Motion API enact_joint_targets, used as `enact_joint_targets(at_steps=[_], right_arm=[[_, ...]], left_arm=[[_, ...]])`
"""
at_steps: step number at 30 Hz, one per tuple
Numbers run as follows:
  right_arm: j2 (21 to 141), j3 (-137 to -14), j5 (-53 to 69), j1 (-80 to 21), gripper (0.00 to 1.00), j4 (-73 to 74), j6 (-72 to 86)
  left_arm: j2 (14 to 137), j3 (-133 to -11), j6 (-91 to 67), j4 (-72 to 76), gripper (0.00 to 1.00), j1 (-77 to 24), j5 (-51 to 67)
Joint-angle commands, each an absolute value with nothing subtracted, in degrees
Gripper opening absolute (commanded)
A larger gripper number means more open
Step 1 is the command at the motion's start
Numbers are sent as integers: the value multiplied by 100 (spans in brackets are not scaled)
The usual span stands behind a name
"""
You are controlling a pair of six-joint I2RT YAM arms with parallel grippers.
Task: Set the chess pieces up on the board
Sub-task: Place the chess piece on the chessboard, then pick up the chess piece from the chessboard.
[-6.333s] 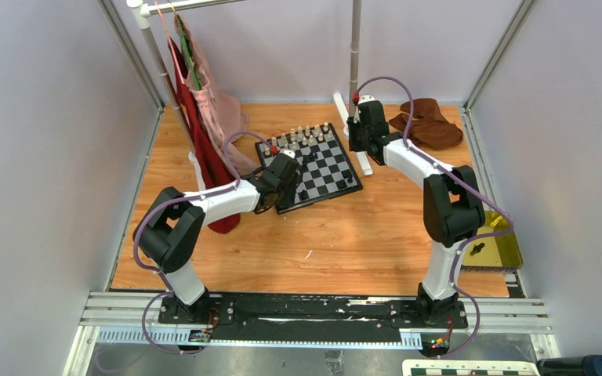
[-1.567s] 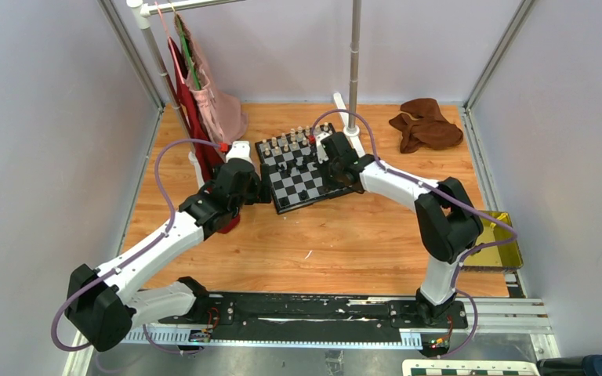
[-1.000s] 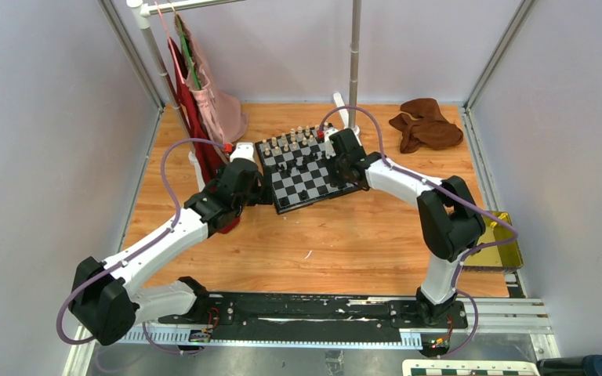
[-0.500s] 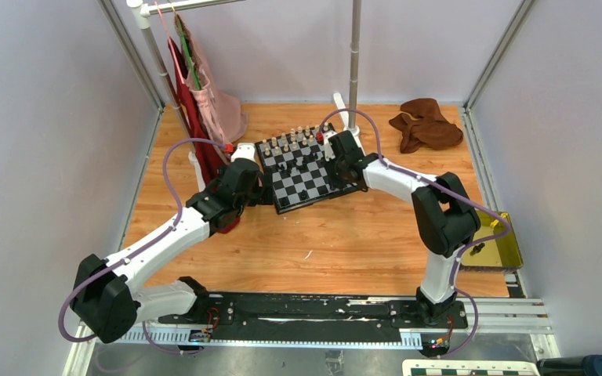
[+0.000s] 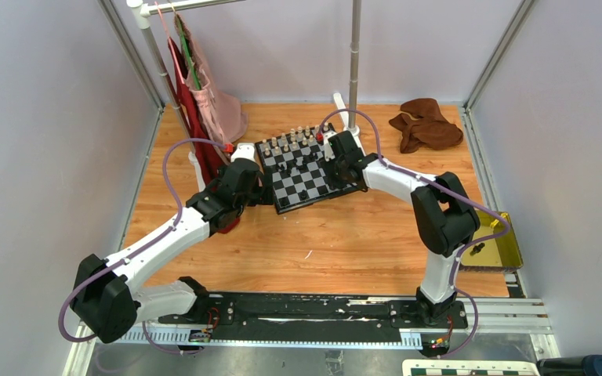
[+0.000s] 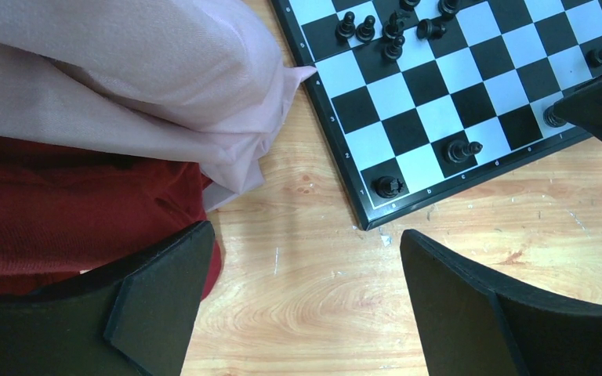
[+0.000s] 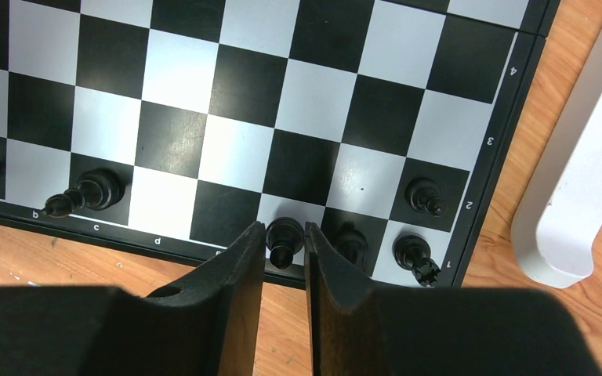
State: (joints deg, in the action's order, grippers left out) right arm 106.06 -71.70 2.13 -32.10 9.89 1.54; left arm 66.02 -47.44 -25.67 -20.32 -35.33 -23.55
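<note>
The board [image 5: 315, 186] lay at the frame's upper centre; hanging clothes [image 5: 204, 106] were left of it, a crumpled cloth [image 5: 426, 125] upper right.

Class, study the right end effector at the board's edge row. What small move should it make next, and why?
Probably open a little wider, then lift straight up. The right end effector straddles an upright black piece on the edge row of the board, with a neighbouring black piece close beside it; a sideways exit could topple either.
</note>
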Motion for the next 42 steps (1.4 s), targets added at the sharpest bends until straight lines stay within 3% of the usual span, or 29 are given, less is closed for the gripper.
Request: enact_joint_targets(at_steps=[1, 15, 29, 42], right_arm=[[10636, -7269, 231, -3127, 30, 1036, 187], [10650, -8066, 191, -3159, 32, 1319, 247], [11903, -9960, 604, -3241, 34, 1751, 158], [12507, -10570, 811, -3277, 38, 1735, 184]], left_arm=[[6625, -4834, -2636, -2096, 95, -3505, -2338], [6625, -4876, -2619, -1995, 97, -3504, -2364], [6918, -4986, -2492, -1845, 99, -3499, -2371], [7173, -5114, -2471, -1750, 100, -3498, -2294]])
